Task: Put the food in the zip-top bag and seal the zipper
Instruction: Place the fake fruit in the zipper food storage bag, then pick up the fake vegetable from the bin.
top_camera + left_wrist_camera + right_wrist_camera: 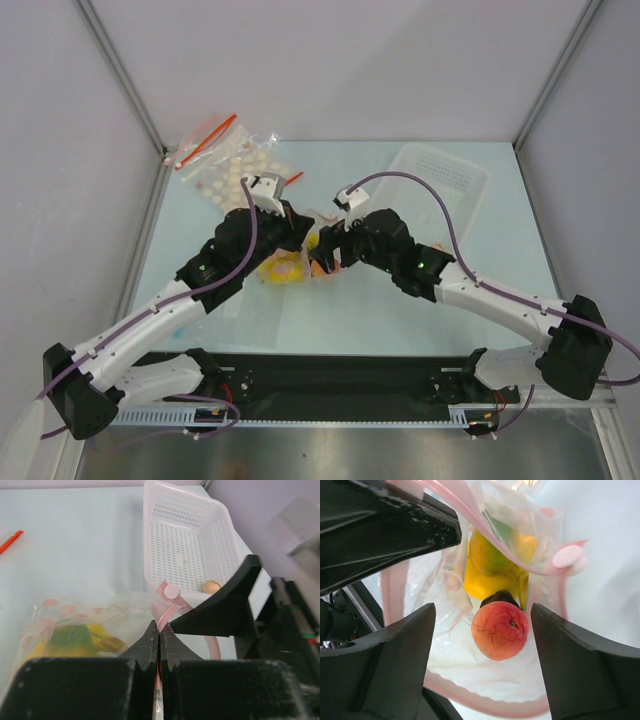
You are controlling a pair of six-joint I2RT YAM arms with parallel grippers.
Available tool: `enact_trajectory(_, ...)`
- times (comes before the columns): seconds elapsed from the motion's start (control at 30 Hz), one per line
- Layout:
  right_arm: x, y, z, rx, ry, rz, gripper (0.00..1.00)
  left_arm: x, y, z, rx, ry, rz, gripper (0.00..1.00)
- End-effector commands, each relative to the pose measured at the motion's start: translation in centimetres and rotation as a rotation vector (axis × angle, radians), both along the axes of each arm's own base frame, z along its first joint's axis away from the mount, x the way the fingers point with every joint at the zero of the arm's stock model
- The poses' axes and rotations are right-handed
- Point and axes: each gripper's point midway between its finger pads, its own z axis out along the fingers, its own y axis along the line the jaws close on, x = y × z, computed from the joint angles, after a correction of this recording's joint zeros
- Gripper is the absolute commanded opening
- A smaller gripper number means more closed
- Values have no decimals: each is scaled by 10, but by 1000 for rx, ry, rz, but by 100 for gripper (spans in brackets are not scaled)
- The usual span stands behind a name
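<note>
left gripper (pixel 159 632): jaws are pressing together, pinching the zipper (pixel 167 611) at the bag's mouth edge
right gripper (pixel 481 630): fingers are standing spread wide, gripping nothing; the peach (pixel 500 631) is lying between them, clear of both
zipper: the pink strip is looping open around the peach, mouth gaping toward the right wrist camera
zip-top bag (pixel 45 625): is lying on the table (pixel 400 320) between the two grippers, mid-table
inside bag: banana bunch (pixel 482 582), mango (pixel 487 555) and dark purple piece (pixel 501 597) are sitting behind the peach, touching each other
small beige piece (pixel 211 586): is resting in the white perforated basket (pixel 175 535), outside the bag
cream-disc bag (pixel 232 170): is lying at far left, apart from the zip-top bag
</note>
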Motion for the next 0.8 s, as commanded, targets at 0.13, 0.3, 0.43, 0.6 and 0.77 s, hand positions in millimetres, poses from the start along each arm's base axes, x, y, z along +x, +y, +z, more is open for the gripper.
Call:
enact_trajectory(0.13,8,-33,56,106,-136,-141,72,6,17,21,-48,-50,92,2)
enact_trajectory(0.3,42,-89,49,99,-57,-376,63,9,17,16,-31,-45,102,2)
enact_trajectory(0.43,71,-147,37,95,19,-621,70,10,15,14,-26,-42,99,2)
enact_trajectory(0.6,93,-227,0,46,117,-1029,79,10,16,15,-24,-45,103,2)
enact_trajectory(0.77,103,-270,-42,22,280,-1248,81,10,16,14,-22,-43,101,2)
